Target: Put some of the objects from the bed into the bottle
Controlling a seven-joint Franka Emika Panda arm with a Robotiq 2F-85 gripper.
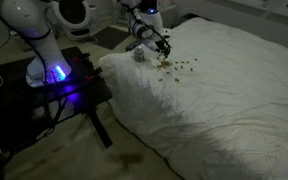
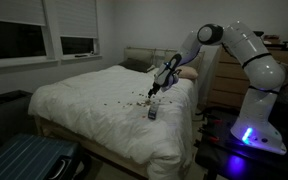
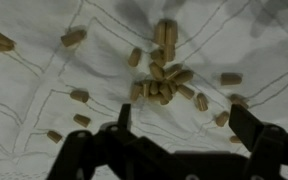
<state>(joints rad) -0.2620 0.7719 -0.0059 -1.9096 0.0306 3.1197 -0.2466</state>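
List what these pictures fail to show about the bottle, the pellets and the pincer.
- Bottle: outside the wrist view; too small and dim in both exterior views to tell its opening or contents.
- Pellets: wrist view's edges cut the scatter; exterior views show only specks.
- Pincer: body cut by the wrist view's bottom edge; tiny in exterior views.

My arm point(image 2: 234, 45) is glossy white, built of rounded segments with dark bands at the joints. Far from my claw point(image 3: 181, 118), my white base point(image 2: 252, 128) glows blue-violet low on its side. The claw itself is black, two blocky fingers point(image 3: 246, 125) on hinged, angular links.
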